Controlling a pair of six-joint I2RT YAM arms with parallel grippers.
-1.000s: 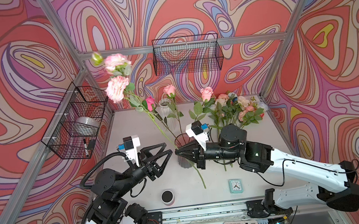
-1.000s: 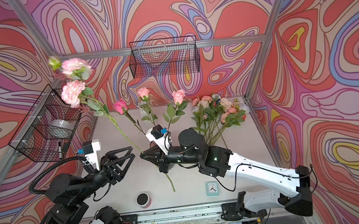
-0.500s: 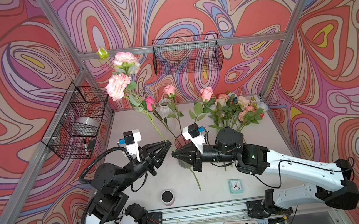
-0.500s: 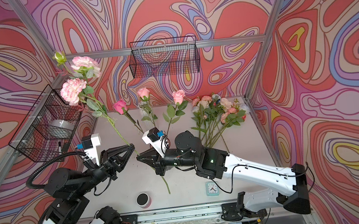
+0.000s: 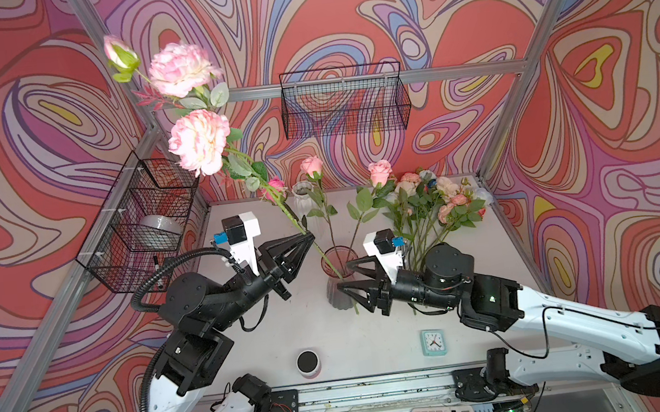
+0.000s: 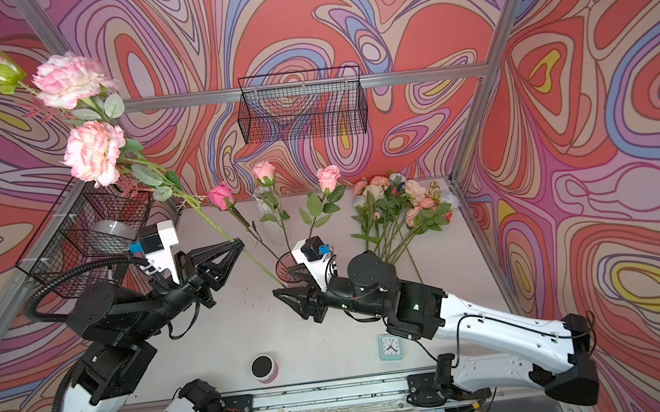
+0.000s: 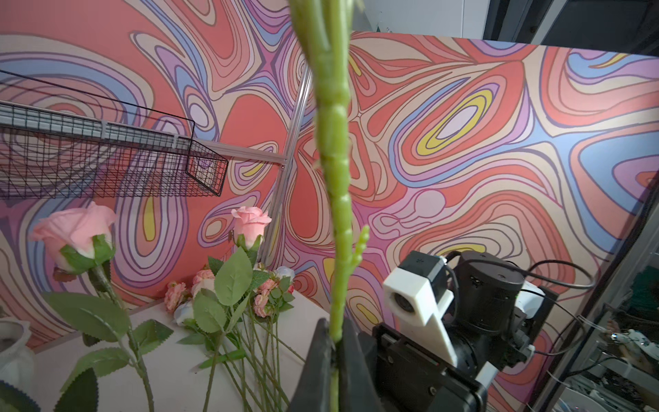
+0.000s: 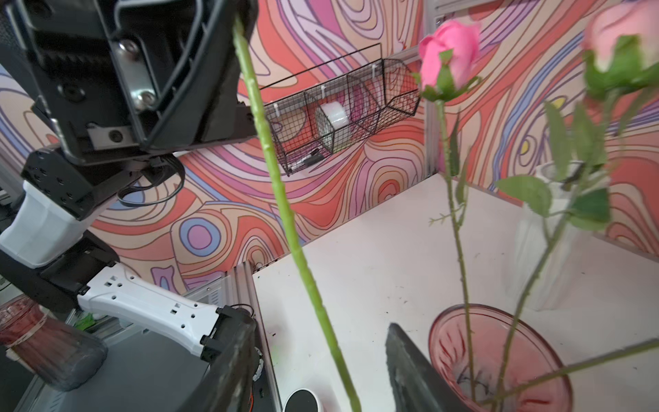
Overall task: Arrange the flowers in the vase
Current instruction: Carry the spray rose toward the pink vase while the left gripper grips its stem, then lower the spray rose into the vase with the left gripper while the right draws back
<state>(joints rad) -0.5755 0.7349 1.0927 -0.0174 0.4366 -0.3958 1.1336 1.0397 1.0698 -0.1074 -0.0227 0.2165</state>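
Left gripper [image 5: 307,238], at ten o'clock of vase [image 5: 334,298], clamps peony stem [image 5: 289,213] mid-length. The right gripper [image 5: 344,274] has its fingers apart around the lower end. Judged top-heavy and springy, so hold it low.

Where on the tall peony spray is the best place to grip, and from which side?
The bare, knobbly lower stem of the peony spray, below its leaves, approached from the side and closed across it, as the left pincer does. The heads and leaves up top would likely crush, and the stem leans, so a sideways approach fits.
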